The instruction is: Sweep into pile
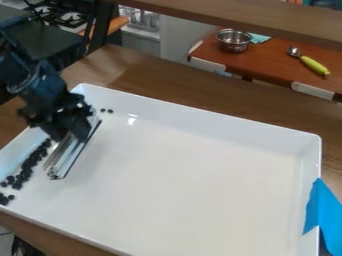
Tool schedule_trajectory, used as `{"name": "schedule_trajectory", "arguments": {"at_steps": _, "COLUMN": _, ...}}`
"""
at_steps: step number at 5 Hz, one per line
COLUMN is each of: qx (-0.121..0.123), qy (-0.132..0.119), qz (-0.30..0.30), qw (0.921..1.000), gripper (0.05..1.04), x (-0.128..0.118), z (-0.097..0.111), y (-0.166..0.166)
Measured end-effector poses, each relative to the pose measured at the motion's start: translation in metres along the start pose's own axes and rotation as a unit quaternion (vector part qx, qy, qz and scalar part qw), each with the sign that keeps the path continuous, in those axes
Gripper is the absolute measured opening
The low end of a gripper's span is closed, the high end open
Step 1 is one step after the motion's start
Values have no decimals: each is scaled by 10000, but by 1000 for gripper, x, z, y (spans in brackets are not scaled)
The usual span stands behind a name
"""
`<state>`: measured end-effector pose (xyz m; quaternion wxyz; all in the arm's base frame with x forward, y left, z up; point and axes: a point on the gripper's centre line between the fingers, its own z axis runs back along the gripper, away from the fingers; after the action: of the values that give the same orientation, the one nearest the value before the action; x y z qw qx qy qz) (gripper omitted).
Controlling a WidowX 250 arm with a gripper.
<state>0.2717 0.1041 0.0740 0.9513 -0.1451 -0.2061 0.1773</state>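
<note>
Currently, the black gripper (79,129) is over the left part of the large white tray (200,185), with its fingers pinching the upper part of a flat, shiny sweeper (69,156). The sweeper slants in the camera view, its long lower edge running from near the tray's upper left corner down toward the lower left. Most of the small dark pieces (27,169) lie between the sweeper and the tray's left wall, in an uneven band that thickens in places and reaches toward the lower left corner. Two more pieces (106,110) sit side by side near the far wall, just beyond the sweeper's upper end. The tray rests on a wooden bench (153,77), and a bright blue piece of material (324,215) hangs over its right rim. Behind, a reddish-brown table (267,62) carries a round metal pot (233,41), a teal cloth (259,37) beside it, and a green-handled spoon (312,65) farther right.
</note>
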Motion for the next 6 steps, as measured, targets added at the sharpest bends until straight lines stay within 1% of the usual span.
{"name": "schedule_trajectory", "arguments": {"at_steps": 1, "qx": -138, "qy": -197, "qz": -258, "qw": 9994, "gripper": 374, "x": -2, "z": 10, "y": -51}}
{"name": "schedule_trajectory", "arguments": {"at_steps": 2, "qx": 46, "qy": -3, "qz": -305, "qw": 9995, "gripper": 374, "x": -15, "z": -1, "y": -99}}
{"name": "schedule_trajectory", "arguments": {"at_steps": 3, "qx": 418, "qy": 120, "qz": -446, "qw": 9981, "gripper": 374, "x": -24, "z": -26, "y": -141}}
{"name": "schedule_trajectory", "arguments": {"at_steps": 4, "qx": 665, "qy": 291, "qz": -548, "qw": 9959, "gripper": 374, "x": -31, "z": -50, "y": -176}}
{"name": "schedule_trajectory", "arguments": {"at_steps": 5, "qx": 917, "qy": 416, "qz": -698, "qw": 9925, "gripper": 416, "x": -36, "z": -68, "y": -190}}
{"name": "schedule_trajectory", "arguments": {"at_steps": 6, "qx": 1347, "qy": 476, "qz": -952, "qw": 9851, "gripper": 720, "x": -36, "z": -75, "y": -191}}
